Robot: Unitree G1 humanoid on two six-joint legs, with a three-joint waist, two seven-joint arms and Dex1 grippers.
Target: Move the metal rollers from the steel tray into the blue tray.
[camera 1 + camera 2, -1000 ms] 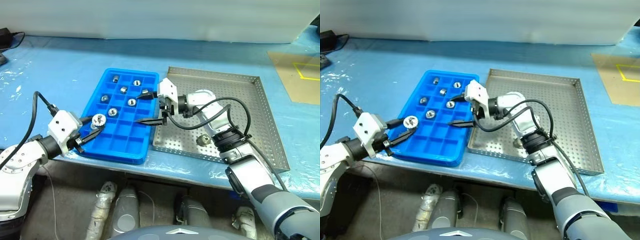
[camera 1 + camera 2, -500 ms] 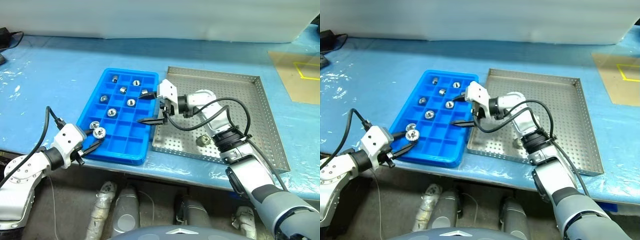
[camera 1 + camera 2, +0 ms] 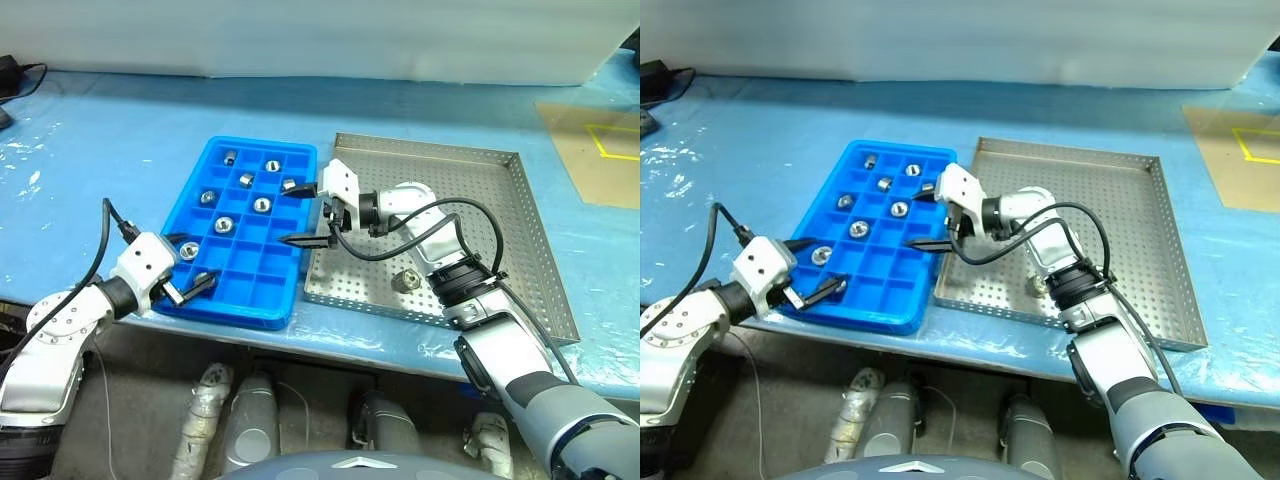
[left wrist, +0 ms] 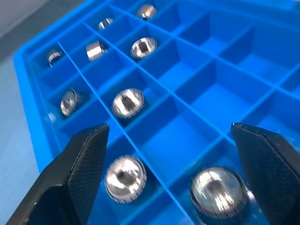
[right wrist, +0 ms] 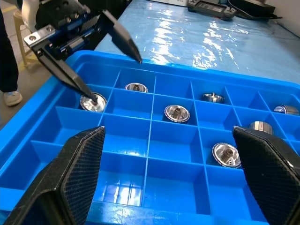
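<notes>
the left tool (image 3: 190,262) gapes wide over the blue tray (image 3: 285,298) at the table's near edge, a metal roller (image 4: 218,192) seemingly loose between its fingers. the right tool (image 3: 302,212), wide too, hovers over the tray's far side beside the steel tray (image 3: 520,260), where one roller (image 3: 406,280) sits.

bright even light; glare on table film (image 3: 120,140); near rollers blurred.

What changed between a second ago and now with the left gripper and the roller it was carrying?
The left gripper came down over the blue tray, opened and let go of its metal roller, which now lies in a near compartment. The right gripper stayed open over the tray's far side; one roller is still in the steel tray.
</notes>
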